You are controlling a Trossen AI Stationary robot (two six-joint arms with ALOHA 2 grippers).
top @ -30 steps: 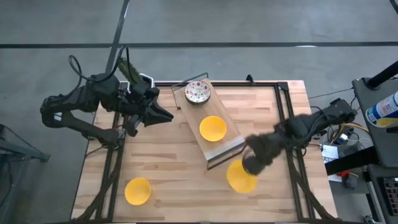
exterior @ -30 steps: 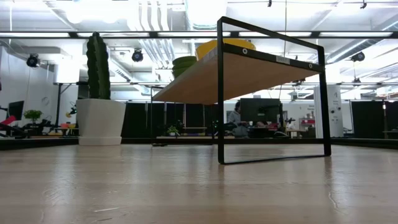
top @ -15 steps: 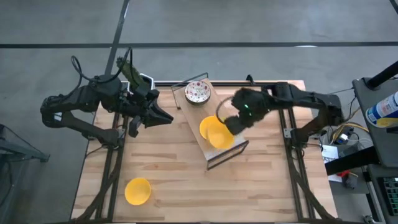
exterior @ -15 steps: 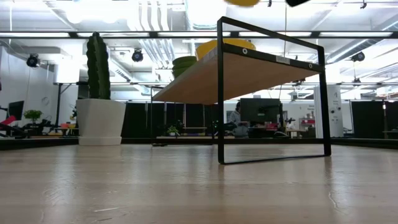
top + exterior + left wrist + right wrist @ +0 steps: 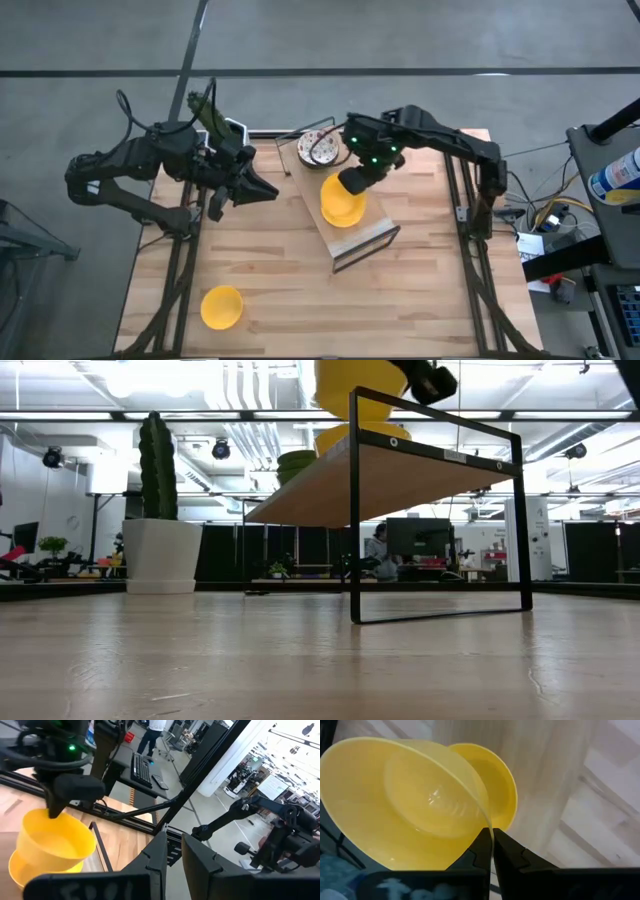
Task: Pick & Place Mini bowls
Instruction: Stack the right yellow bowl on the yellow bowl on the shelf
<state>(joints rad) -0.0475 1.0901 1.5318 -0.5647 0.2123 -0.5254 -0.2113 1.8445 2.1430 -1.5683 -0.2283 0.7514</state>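
Held bowl [image 5: 345, 203] above bowl [image 5: 336, 215] on shelf [image 5: 372, 235]

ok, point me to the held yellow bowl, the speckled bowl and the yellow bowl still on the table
held yellow bowl [image 5: 415, 800]: right wrist view, inner wall.
speckled bowl [image 5: 316, 150]: high view, patterned inside, partly hidden by the right arm.
yellow bowl on the table [image 5: 221, 306]: high view, centre of its inside.

**A bright workshop hall behind the bench**

The wooden bench [image 5: 280, 300] stands on a grey concrete floor [image 5: 320, 40] crossed by dark seams. In the low view, long strip lights [image 5: 180, 415] and white ducts [image 5: 240, 420] run along the ceiling. Dark partition panels [image 5: 300, 550] line the far side, with a monitor [image 5: 418, 538] and a seated person [image 5: 378, 550] beyond. A tall cactus [image 5: 157, 465] rises from a white pot [image 5: 162, 555].
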